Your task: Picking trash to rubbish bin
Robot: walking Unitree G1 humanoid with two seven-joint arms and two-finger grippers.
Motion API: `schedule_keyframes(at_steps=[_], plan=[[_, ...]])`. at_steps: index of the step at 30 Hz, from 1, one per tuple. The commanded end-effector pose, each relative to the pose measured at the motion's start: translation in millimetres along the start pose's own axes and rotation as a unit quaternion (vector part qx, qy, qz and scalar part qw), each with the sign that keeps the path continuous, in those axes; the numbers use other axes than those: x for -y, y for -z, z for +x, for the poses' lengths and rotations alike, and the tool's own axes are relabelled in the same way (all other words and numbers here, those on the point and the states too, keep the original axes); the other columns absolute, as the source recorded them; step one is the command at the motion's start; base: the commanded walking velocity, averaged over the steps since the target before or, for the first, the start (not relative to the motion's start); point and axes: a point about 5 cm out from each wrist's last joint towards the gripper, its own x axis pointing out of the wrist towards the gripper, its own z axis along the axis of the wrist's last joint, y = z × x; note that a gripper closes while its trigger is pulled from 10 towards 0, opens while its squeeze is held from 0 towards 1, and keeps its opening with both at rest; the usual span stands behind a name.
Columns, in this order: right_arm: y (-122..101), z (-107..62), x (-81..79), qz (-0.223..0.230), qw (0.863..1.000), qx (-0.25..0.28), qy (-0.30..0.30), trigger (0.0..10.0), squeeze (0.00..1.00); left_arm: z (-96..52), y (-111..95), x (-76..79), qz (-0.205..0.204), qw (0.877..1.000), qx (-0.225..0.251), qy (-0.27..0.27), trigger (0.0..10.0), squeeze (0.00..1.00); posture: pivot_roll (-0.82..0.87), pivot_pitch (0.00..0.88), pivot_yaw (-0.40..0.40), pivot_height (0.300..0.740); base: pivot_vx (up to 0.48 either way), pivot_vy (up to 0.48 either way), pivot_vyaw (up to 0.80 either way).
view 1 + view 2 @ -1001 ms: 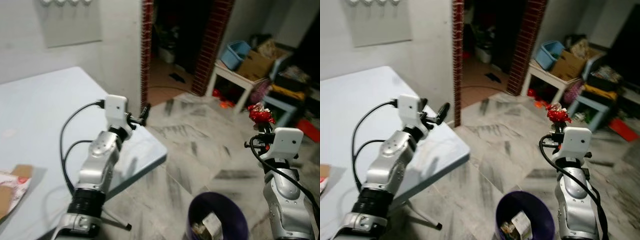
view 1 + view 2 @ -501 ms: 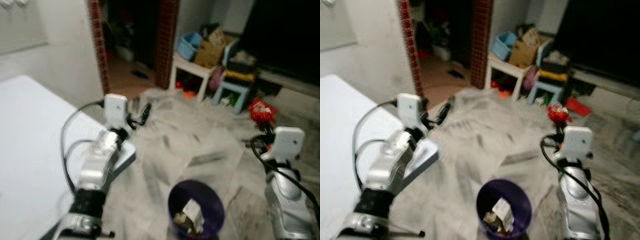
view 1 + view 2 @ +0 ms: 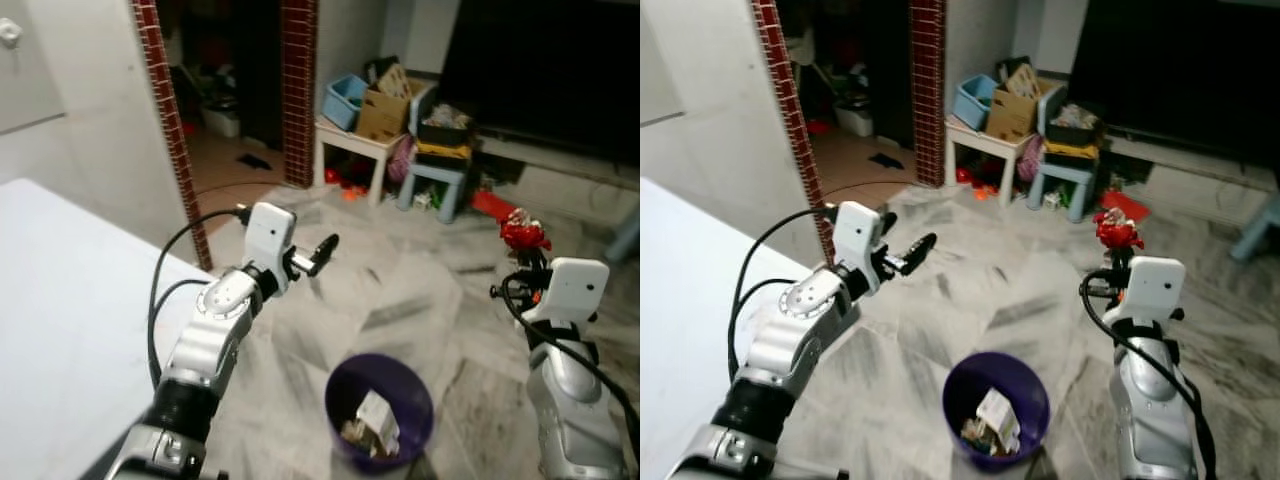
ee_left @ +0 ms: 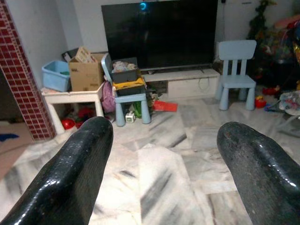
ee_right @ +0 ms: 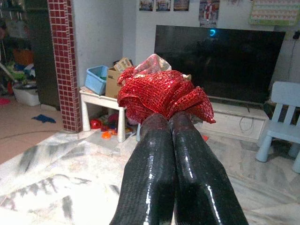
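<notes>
Two hands in view. The right hand [image 5: 171, 119] is raised, its fingers [image 5: 150, 178] pressed together and clamped on one piece of trash: a crumpled red mesh wrapper [image 5: 164, 96] that bunches out beyond the fingertips. In the head views the same wrapper [image 3: 524, 234] sits above the right wrist's white camera housing [image 3: 574, 288]. The left hand [image 4: 164, 140] is held forward, fingers well apart, with nothing between them.

One rubbish bin [image 3: 415, 388], purple and round, stands on the marbled floor [image 3: 420, 290] below and between the two hands, nearer the robot than the held wrapper. It holds several pieces of rubbish [image 3: 372, 420]; a white carton-like item is distinguishable, the rest too small to identify or count.

One white desk [image 3: 60, 330] lies beside the left arm, cut off at the frame edge.

Beyond the hands: one television [image 4: 159, 33], two pale blue child's chairs [image 4: 236, 70], one cardboard box [image 4: 86, 72], one blue tub [image 4: 57, 75]. Smaller clutter there is indistinct.
</notes>
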Motion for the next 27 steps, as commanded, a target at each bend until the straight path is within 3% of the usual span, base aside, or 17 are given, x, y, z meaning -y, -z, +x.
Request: schedule_keyframes(at_steps=[1,7,14,20,27], plan=[[-4.1,2.2,3.2,0.003,1.0,0.001,0.009,10.0,0.0,0.3,2.9,0.0,0.006,1.0,-0.011,0.007,10.0,0.0,-0.11,0.0,-0.003,0.74,0.0,0.0,0.0],[-3.8,-0.6,10.5,-0.005,1.0,-0.006,0.021,10.0,0.0,-0.8,10.8,6.6,0.014,0.999,-0.03,0.04,10.0,0.0,-0.13,0.013,0.011,0.74,0.0,0.0,0.0],[-2.7,-8.3,19.6,-0.012,0.999,-0.012,0.027,10.0,0.0,0.3,12.2,7.9,0.003,0.999,-0.034,0.04,10.0,0.0,-0.14,0.044,0.013,0.74,0.0,0.0,0.0],[-1.0,-13.7,17.8,-0.015,0.999,-0.018,0.026,10.0,0.0,-0.8,15.5,10.8,0.006,0.998,-0.037,0.05,10.0,0.0,-0.15,0.078,0.018,0.74,0.0,0.0,0.0],[2.5,-15.8,19.1,-0.023,0.999,-0.026,0.024,10.0,0.0,-17.9,47.8,24.7,0.006,0.992,-0.082,0.097,10.0,0.0,-0.15,0.1,0.03,0.74,0.0,0.0,0.0]])
